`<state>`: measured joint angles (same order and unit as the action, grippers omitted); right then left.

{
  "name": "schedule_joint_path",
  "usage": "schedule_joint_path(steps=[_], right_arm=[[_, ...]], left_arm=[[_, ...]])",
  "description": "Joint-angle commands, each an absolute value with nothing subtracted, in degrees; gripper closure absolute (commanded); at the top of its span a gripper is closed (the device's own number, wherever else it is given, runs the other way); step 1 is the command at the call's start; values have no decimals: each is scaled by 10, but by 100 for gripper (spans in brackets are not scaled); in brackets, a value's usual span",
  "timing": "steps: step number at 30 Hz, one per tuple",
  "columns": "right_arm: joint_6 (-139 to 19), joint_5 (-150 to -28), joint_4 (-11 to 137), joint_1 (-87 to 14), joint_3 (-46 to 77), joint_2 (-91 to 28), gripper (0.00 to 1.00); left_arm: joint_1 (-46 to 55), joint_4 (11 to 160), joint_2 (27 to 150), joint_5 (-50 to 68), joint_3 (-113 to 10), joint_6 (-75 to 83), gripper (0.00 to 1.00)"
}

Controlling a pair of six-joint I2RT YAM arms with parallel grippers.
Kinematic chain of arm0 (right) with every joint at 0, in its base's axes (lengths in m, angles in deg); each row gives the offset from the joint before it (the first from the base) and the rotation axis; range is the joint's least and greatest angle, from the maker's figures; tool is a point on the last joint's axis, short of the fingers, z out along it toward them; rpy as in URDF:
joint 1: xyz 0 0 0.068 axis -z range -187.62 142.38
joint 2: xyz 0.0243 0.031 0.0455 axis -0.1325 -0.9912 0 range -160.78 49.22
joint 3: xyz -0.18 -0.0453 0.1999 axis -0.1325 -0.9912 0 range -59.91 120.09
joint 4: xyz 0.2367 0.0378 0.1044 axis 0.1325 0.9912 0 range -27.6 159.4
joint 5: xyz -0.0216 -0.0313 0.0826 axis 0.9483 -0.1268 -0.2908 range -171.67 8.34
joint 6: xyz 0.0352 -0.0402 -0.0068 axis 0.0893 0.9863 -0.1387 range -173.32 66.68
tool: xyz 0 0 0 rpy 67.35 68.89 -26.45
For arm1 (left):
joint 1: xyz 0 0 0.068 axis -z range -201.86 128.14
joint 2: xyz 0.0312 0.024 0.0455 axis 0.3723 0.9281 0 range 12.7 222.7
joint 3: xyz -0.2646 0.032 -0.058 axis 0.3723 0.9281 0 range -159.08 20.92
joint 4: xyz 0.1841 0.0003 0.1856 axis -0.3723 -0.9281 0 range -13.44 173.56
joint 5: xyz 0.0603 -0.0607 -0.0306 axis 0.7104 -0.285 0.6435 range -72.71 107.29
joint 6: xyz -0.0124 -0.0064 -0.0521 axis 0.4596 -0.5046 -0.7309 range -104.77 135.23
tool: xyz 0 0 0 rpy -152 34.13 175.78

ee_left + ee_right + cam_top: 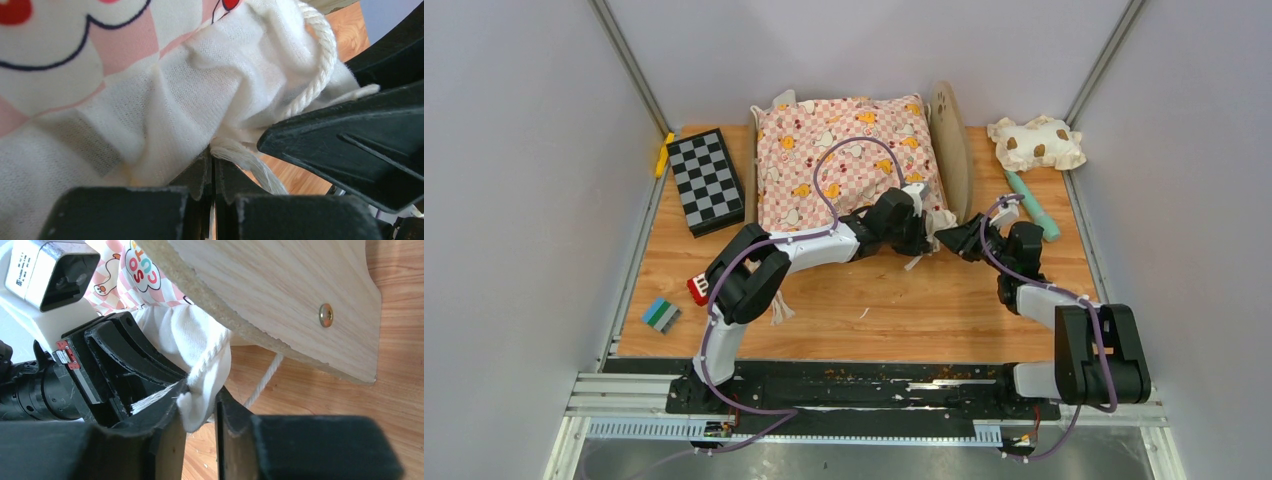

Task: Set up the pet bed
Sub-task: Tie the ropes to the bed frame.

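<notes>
Place: you're in a robot lab test cell, not a home.
Walls: plain grey panels (514, 200) box you in, joined by aluminium posts (634, 70).
Counter: a bare wood-grain counter (904, 310) fills the booth.
Mounting: left arm (804, 245) and right arm (1089, 345) sit on a black plate (874, 385) over an aluminium rail (624, 397), purple cables (864, 139) exposed.

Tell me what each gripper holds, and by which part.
Both hold the pink checkered cushion at its near right corner; the left gripper is shut on the white cord there, and the right gripper has a fold of the white ruffle.
</notes>
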<state>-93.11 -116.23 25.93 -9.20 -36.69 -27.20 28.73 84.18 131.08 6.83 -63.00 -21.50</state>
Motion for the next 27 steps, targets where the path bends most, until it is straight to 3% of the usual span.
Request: schedule_joint_path(steps=[1, 6, 12, 17, 22, 24, 27], right_arm=[[-930, -1182, 212, -96, -349, -283, 79], [-935, -1195, 213, -96, -356, -263, 91], [-926, -1208, 249, -96, -359, -213, 95], [-914, -1208, 305, -96, -350, -185, 69], [-894, -1144, 393, -96, -365, -132, 58], [-896, -1126, 408, -96, -377, -106, 57], [-903, -1083, 432, -96, -395, -83, 71]], left_arm=[[285, 838, 1281, 65, -644, -207, 100], [283, 838, 1286, 67, -652, -205, 100], [278, 807, 1298, 66, -676, -202, 100], [276, 801, 1299, 66, -680, -201, 100], [276, 801, 1294, 67, -674, -200, 100], [276, 801, 1293, 67, -672, -200, 100], [276, 803, 1292, 65, -667, -202, 100]])
